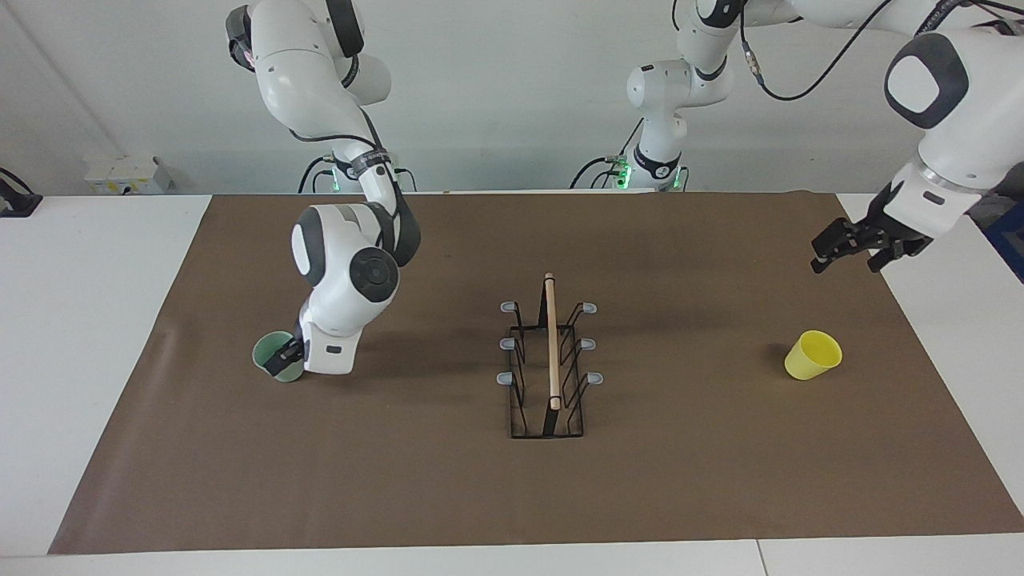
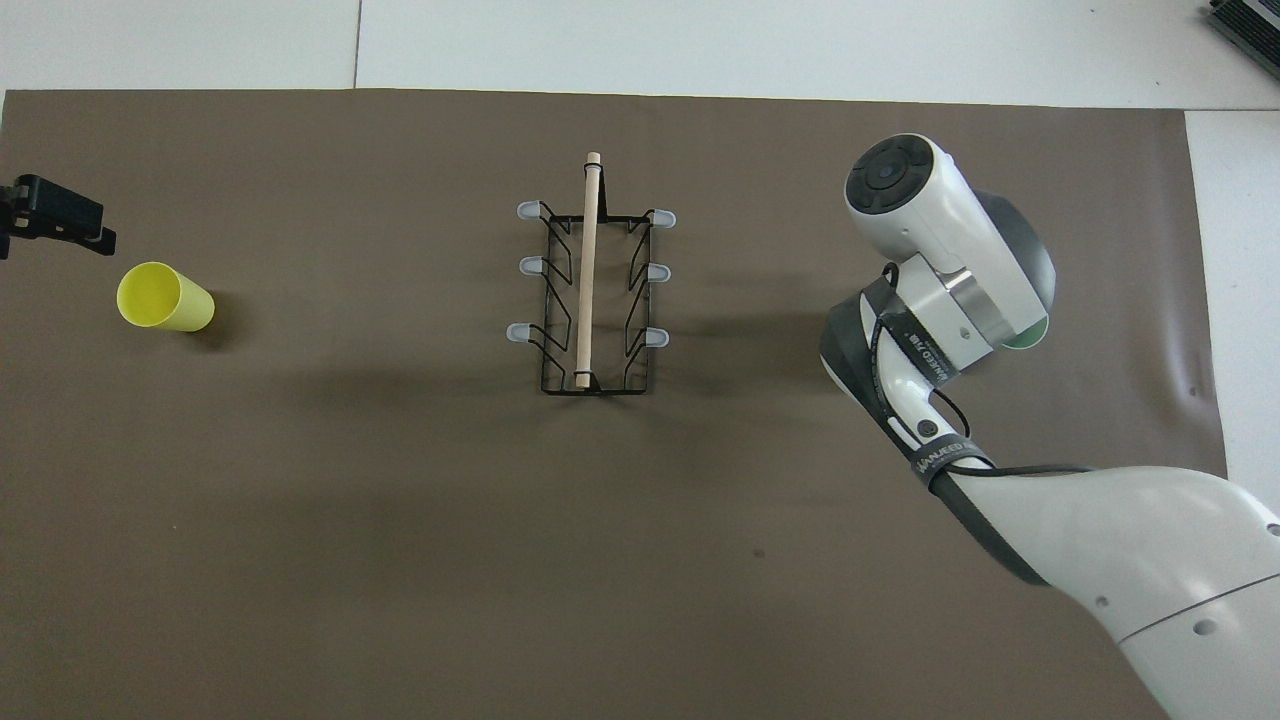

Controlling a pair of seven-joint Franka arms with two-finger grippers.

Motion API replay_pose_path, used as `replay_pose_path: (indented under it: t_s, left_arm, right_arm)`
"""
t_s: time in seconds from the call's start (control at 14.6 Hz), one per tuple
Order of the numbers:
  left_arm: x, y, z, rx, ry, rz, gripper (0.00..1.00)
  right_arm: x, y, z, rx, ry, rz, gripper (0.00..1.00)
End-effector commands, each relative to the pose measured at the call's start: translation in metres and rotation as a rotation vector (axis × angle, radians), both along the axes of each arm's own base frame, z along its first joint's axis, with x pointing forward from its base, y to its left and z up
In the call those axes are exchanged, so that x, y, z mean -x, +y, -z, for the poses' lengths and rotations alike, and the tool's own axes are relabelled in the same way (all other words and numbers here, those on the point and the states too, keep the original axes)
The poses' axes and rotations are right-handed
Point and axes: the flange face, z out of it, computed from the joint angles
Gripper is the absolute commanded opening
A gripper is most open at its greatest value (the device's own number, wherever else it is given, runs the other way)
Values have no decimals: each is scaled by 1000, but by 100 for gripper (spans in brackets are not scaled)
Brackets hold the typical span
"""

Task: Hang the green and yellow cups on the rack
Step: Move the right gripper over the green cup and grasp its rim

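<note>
The pale green cup (image 1: 268, 350) stands on the brown mat toward the right arm's end; in the overhead view only a sliver of the green cup (image 2: 1031, 340) shows under the arm. My right gripper (image 1: 284, 362) is down at this cup, still open, at its rim. The yellow cup (image 1: 812, 356) (image 2: 165, 298) stands on the mat toward the left arm's end. My left gripper (image 1: 848, 262) (image 2: 70, 225) is open and empty in the air over the mat's edge, apart from the yellow cup. The black wire rack (image 1: 550, 360) (image 2: 590, 290) with its wooden rod stands mid-mat, its prongs bare.
The brown mat (image 1: 400, 480) (image 2: 400, 550) covers most of the white table (image 1: 80, 320). The right arm's forearm (image 2: 1100, 540) stretches low over the mat at its own end. A dark device (image 2: 1245, 20) sits at the table's corner farthest from the robots.
</note>
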Motion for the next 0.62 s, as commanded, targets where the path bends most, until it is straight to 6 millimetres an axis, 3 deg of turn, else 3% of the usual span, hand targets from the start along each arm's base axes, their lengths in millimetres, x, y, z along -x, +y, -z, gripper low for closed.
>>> replay_pose_path:
  t_s: [0.0,0.21,0.27,0.41,0.55]
  left_arm:
    - [-32,30,19,-19,-45,-61,100]
    - [-54,74,75,-43,-31,-146,100]
    - [-57,95,90,-21,-36,-207,100]
    - [-66,112,121,10,-15,-322,100]
    - [-68,130,138,64,2,-468,100]
  right_arm:
    - [2,12,18,83,99,-198,100]
    - [32,20,57,174,218,-375,100]
    - [41,19,61,200,234,-418,100]
    - [55,16,73,256,274,-508,100]
    - [64,14,81,315,302,-611,100]
